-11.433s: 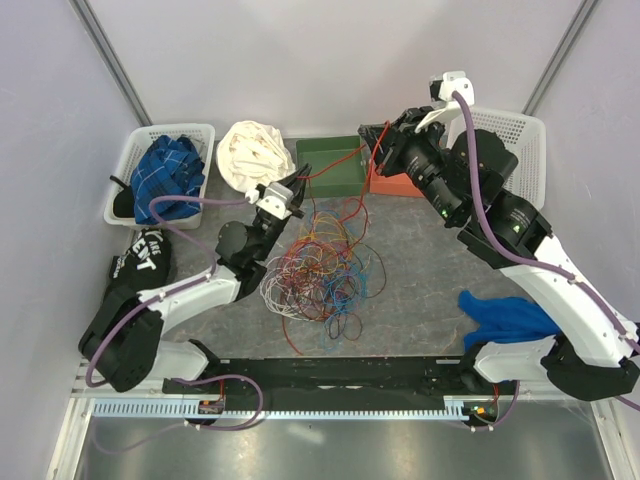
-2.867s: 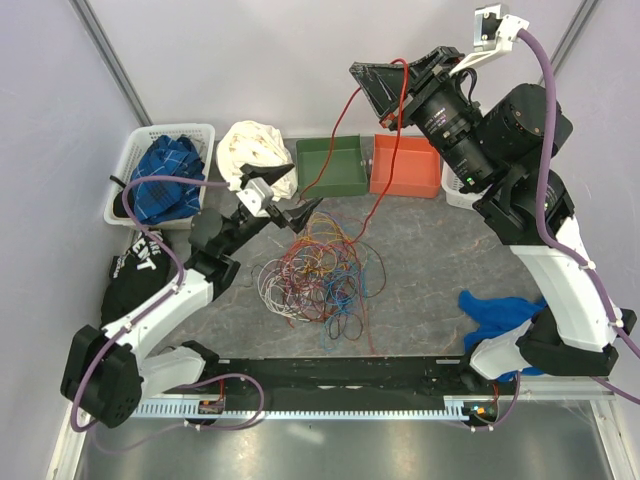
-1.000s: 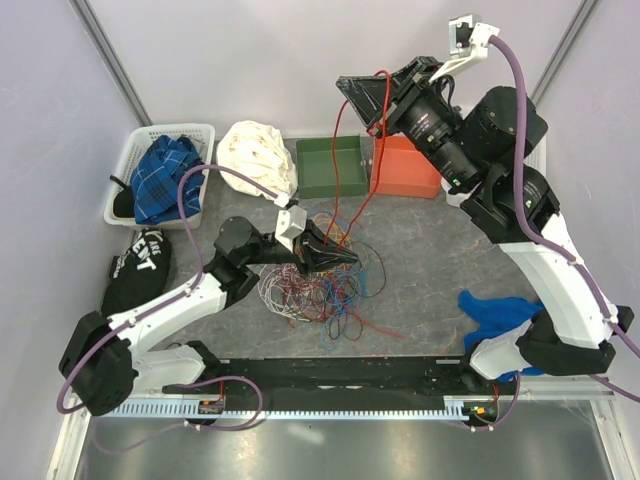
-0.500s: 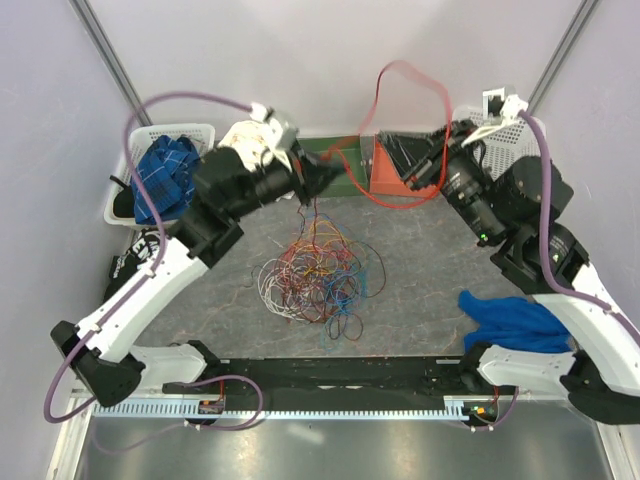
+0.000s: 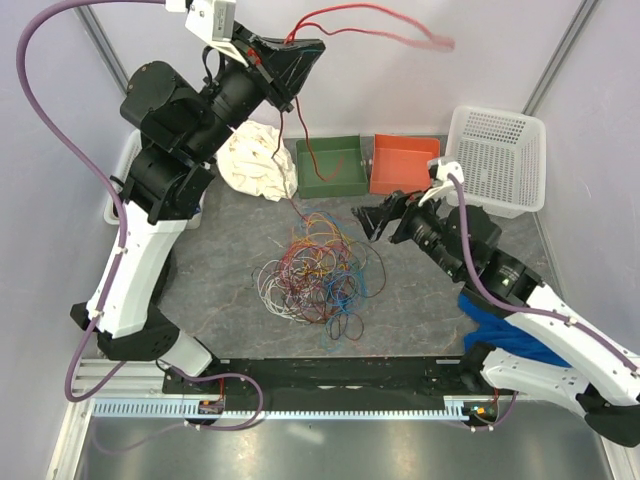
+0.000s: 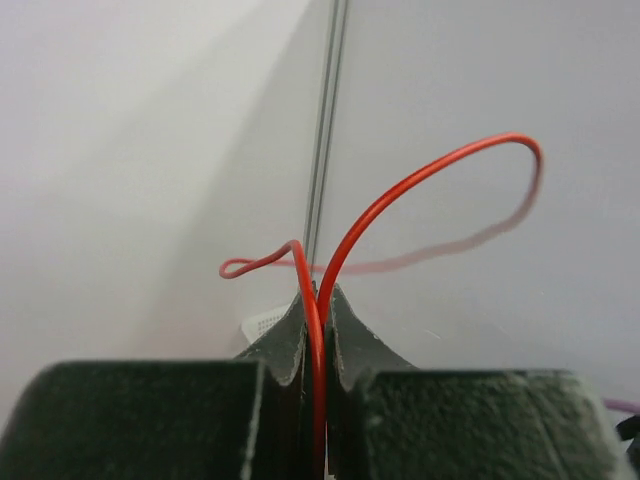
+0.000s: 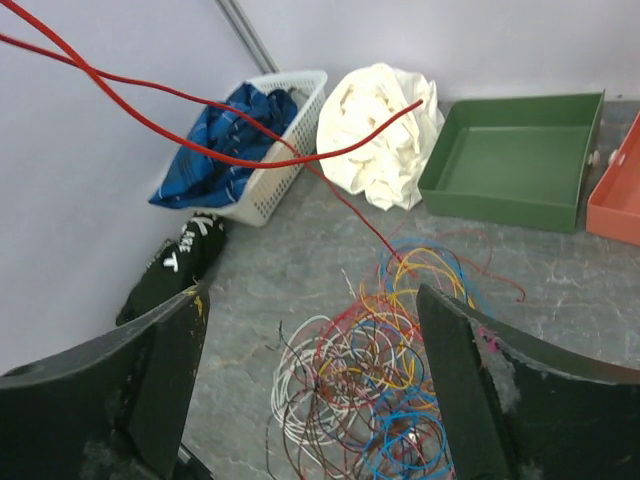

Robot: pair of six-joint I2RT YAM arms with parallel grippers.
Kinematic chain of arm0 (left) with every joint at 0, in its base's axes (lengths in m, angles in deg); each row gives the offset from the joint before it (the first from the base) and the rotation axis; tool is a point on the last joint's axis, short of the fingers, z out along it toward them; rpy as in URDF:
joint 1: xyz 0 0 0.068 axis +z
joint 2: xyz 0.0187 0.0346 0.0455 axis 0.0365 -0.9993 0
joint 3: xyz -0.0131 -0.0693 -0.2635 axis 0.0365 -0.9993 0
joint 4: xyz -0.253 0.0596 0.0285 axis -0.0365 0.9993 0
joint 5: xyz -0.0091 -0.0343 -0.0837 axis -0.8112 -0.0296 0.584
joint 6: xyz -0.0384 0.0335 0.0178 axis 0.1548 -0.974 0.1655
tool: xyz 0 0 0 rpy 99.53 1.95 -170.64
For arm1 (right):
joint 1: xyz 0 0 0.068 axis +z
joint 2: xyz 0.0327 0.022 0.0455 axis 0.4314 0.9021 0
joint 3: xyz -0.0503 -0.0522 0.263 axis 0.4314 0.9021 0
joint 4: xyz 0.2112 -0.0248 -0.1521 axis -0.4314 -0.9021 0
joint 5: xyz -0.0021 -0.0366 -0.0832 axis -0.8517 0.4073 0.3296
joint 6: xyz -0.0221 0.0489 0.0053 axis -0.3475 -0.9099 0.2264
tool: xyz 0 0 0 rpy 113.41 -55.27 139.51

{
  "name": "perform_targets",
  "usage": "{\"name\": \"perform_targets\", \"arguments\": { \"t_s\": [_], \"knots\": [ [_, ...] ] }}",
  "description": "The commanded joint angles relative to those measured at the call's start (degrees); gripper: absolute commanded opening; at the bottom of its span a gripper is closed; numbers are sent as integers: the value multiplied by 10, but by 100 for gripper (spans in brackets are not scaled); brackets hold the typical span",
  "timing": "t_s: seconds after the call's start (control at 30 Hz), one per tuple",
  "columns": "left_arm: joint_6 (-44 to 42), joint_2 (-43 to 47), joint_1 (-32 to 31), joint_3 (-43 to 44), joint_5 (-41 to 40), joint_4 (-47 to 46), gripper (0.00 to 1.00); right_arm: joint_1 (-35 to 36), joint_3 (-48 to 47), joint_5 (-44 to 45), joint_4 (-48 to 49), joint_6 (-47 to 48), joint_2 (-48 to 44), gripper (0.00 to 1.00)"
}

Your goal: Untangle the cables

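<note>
**Inspector:** State of the left hand (image 6: 317, 300)?

**Assessor:** Raised high above the far left of the tabletop (image 5: 420, 290). Its fingers are pressed together on the red cable (image 5: 340, 12). The left wrist view shows the cable pinched in the seam between them, with one large loop and one small curl standing out past the tips.

**Inspector:** Where does that cable run?

**Assessor:** One part arcs up and to the right, in the air in front of the back wall. Another part drops from the hand, past the white cloth (image 5: 255, 160) and the near left corner of the green tray (image 5: 335, 165), to the far edge of the tangle.

**Inspector:** The right hand (image 5: 368, 222)?

**Assessor:** Well above the tabletop, just right of the tangle. Fingers are spread wide apart with nothing between them.

**Inspector:** Location of the cables (image 5: 315, 275)?

**Assessor:** A loose heap of red, orange, yellow, blue, green and white loops lies at the middle of the tabletop, nearer than the green tray.

**Inspector:** Other items?

**Assessor:** The orange tray (image 5: 403, 165) is just right of the green one. A white basket (image 5: 500, 150) is at the far right, and a blue cloth (image 5: 510, 325) lies near the right arm's base.
</note>
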Motion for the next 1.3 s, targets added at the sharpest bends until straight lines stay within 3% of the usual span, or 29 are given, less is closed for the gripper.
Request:
{"name": "perform_targets", "arguments": {
  "t_s": [0.0, 0.17, 0.4, 0.57, 0.97, 1.13, 1.27],
  "knots": [
    [35, -6, 1, 27, -27, -2, 2, -1, 69, -35, 105, 0, -12, 96],
    [71, -33, 1, 62, -19, -21, 2, 0, 126, -37, 232, 47, 53, 98],
    [120, -42, 0, 85, -16, -60, 2, 9, 190, -46, 490, 83, 147, 98],
    [113, -38, -1, 85, -13, -74, 2, 17, 200, -98, 584, 78, 200, 98],
    [91, -40, -2, 80, -16, -76, 2, 53, 210, -159, 636, 84, 275, 98],
    [96, -44, -2, 78, -10, -76, 2, 57, 166, -164, 643, 98, 364, 96],
    [86, -40, -5, 62, -12, -76, 2, 56, 125, -153, 672, 100, 409, 81]
  ]
}}
